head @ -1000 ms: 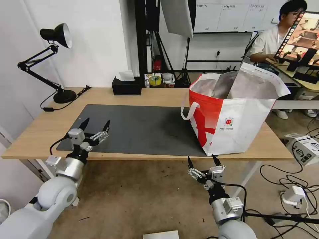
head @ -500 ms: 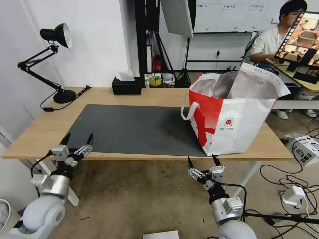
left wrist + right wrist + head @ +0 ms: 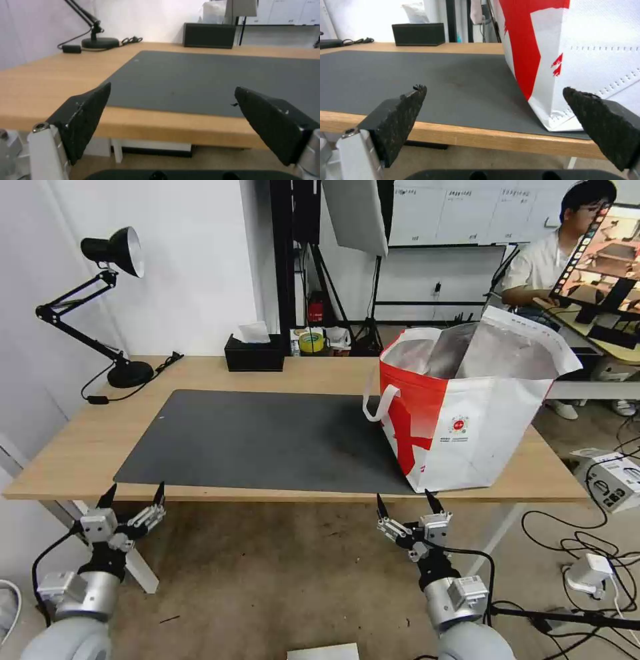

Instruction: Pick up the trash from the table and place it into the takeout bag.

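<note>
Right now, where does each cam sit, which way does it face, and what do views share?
Head view: high, facing forward and down at the table and takeout bag; left gripper and right gripper both open in front of the near edge.
Left wrist view: just above table height, facing across the grey mat toward the tissue box; own fingers frame it.
Right wrist view: same height, facing the bag's base; own fingers.
Shared: mat, tissue box.

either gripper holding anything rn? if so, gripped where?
Nothing held. Left gripper and right gripper are both open and empty, hanging in front of the table edge, just above its top.
</note>
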`<state>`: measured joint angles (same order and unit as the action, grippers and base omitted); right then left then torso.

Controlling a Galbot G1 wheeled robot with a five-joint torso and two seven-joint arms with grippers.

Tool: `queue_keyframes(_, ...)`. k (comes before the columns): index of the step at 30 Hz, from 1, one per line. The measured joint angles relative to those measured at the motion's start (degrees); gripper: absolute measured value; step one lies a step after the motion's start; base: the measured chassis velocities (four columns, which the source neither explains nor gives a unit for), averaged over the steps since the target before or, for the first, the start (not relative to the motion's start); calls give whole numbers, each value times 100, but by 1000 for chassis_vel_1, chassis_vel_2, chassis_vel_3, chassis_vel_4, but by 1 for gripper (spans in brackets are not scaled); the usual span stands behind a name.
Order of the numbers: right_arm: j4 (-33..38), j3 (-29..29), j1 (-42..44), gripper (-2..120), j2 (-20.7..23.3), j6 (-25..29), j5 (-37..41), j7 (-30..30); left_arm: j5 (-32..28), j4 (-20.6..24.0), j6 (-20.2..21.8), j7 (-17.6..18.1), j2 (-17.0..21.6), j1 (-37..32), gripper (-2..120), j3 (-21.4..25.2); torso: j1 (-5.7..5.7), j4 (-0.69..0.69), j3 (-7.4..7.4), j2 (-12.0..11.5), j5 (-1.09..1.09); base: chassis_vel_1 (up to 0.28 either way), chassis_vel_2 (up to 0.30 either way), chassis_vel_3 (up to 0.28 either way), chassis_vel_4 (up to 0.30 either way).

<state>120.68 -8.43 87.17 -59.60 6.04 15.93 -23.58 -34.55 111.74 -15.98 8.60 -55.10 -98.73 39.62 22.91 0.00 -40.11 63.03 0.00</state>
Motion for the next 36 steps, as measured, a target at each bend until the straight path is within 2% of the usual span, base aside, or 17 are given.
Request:
queue_keyframes(10,0,0,0,100,0,0,0,0,18,-108,-87,-10,-156,-129,100,-12,1,0,0,0,0,0,0,0,0)
queue_keyframes(36,0,0,0,100,0,0,0,0,-1,-115,-91,-4,-157,-121,100,-19,1,0,0,0,0,0,0,0,0)
